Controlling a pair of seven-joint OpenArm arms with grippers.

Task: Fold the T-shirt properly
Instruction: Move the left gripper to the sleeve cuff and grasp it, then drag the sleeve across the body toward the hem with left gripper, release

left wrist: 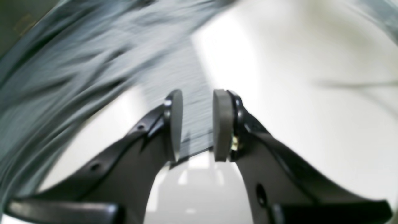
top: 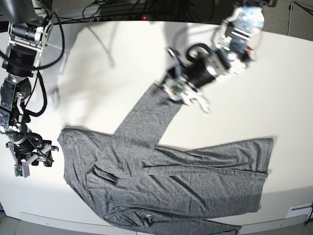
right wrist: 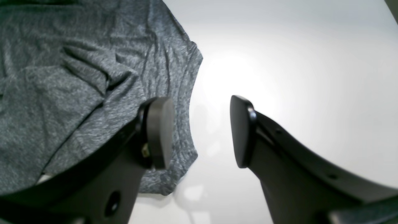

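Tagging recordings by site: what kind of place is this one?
Likely a robotics lab bench, not a home. A plain white table carries two arms, a bundle of cables runs along its far edge, and the only thing laid out on it is a grey shirt.

The left gripper (left wrist: pixel 197 124), blurred, shows parted jaws with grey cloth between them; the right gripper (right wrist: pixel 200 130) hangs with jaws wide apart.

One grey T-shirt (top: pixel 166 171), one white table (top: pixel 283 98), two robot arms, two grippers: left gripper (top: pixel 188 95), right gripper (top: pixel 32 161), one bundle of cables (top: pixel 122 7) at far edge.
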